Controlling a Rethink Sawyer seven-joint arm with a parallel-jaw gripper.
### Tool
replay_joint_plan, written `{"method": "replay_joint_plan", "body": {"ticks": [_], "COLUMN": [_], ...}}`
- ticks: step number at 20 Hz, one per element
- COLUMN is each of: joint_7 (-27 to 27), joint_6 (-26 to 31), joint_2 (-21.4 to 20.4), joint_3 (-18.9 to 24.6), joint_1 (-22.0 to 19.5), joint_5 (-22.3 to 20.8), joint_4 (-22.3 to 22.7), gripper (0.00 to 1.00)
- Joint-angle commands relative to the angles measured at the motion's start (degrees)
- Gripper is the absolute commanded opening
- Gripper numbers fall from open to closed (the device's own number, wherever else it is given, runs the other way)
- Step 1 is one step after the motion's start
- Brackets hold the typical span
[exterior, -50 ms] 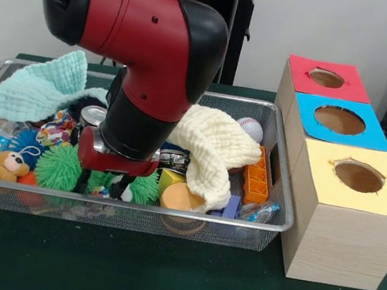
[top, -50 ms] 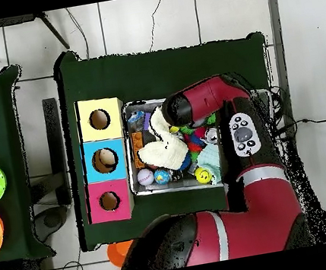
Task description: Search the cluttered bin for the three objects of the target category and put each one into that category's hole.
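Your gripper (exterior, -50 ms: 112, 185) is down low inside the wire bin (exterior, -50 ms: 272, 199), poking in among the green spiky balls (exterior, -50 ms: 60, 167). Its black fingers (exterior, -50 ms: 124, 188) show a little, and you can tell they are apart, but you cannot tell if they are squeezed on something, because the toys hide the tips.

Right beside it sit a shiny can (exterior, -50 ms: 93, 115), an orange round block (exterior, -50 ms: 180, 197) and a cream cloth (exterior, -50 ms: 214, 151) draped over the middle. A bit farther out are the teddy bear (exterior, -50 ms: 5, 164), the mint cloth (exterior, -50 ms: 39, 87), the orange brick (exterior, -50 ms: 256, 177) and the baseball (exterior, -50 ms: 251, 129).

It looks like you are at the hunting-and-grabbing step. The task does not say which kind of thing you want, so the right toy cannot be named.

Next, get a good hold, lift straight up clear of the bin wall, then carry over to the box with the red hole (exterior, -50 ms: 326, 78), blue hole (exterior, -50 ms: 340, 120) and yellow hole (exterior, -50 ms: 358, 176).
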Motion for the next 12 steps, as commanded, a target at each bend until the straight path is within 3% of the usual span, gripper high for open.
{"method": "replay_joint_plan", "body": {"ticks": [1,8,12], "joint_7": [-5.7,-6.3,-9.7], "joint_6": [0.7,0.6,1.1], "joint_2": [5.3,7.8,8.2], "joint_3": [0.6,1.6,4.3], "joint_1": [-2.9,-3.7,-5.7], "joint_5": [-1.8,-1.2,0.9], "joint_4": [0.0,-0.9,0.3], "gripper": [1.0,1.0,1.0]}}
